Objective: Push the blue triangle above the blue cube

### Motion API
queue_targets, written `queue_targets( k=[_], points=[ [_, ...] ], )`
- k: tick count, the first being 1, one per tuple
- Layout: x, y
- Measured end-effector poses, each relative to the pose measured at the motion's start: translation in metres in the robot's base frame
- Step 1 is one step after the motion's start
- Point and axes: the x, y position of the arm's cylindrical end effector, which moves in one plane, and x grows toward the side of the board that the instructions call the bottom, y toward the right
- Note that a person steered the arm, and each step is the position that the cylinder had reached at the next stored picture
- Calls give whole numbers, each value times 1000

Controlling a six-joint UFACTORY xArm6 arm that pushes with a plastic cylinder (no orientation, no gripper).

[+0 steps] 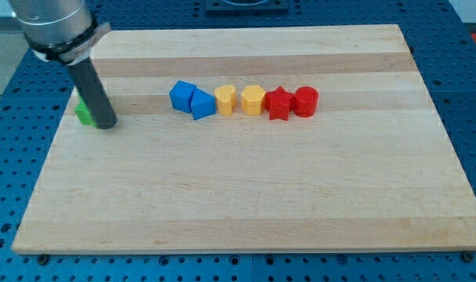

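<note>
The small blue plastic triangle (203,104) lies well to the view's right of my tip (106,124), which rests on the pale wooden tabletop (246,196) just beside a green block (84,112) (mostly hidden behind the dark rod, shape unclear). There is no hand to spread or press; the arm ends in the rod alone. The tabletop sits on a blue perforated base (469,86). The triangle touches the blue cube (182,95) on that cube's right, heading a row: two yellow blocks (225,100) (252,99), then two red blocks (279,103) (305,101).
</note>
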Motion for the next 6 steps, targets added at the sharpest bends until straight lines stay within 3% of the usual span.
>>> queue_targets(
  k=[1, 3, 4, 5, 6],
  points=[
    [4, 20],
    [13, 143],
    [-2, 179],
    [-17, 175],
    [-18, 130]
  ],
)
